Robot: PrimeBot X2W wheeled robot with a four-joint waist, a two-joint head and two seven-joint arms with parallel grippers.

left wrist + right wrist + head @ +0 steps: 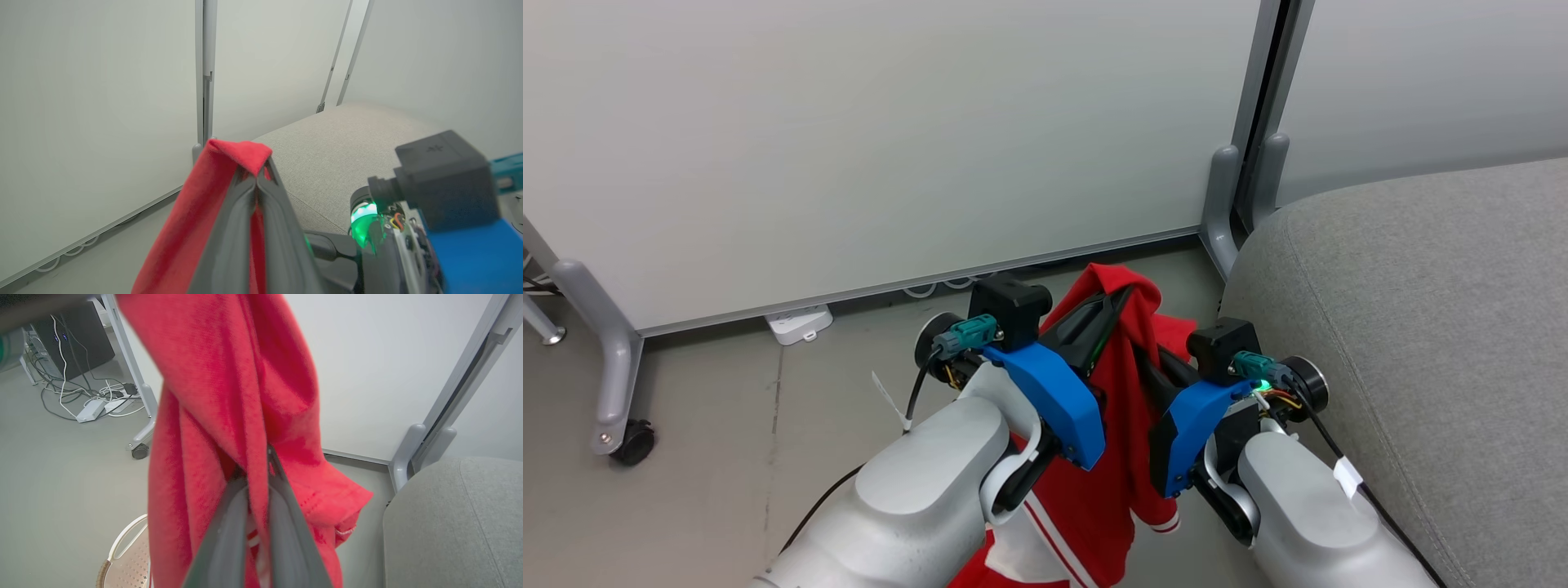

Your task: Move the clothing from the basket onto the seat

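Red clothing (1125,408), seemingly fleecy, white-striped cuff, hanging limp.

The clothing (1125,400) hangs over the basket (128,561), left of the seat (1421,327), before the partition (890,147).

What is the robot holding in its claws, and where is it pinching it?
The red clothing. The left claw pinches a fold at the very top of it; the right claw pinches the hanging cloth a little lower down.

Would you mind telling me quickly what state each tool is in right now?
Left tool: closed on the clothing.
Right tool: closed on the same clothing.
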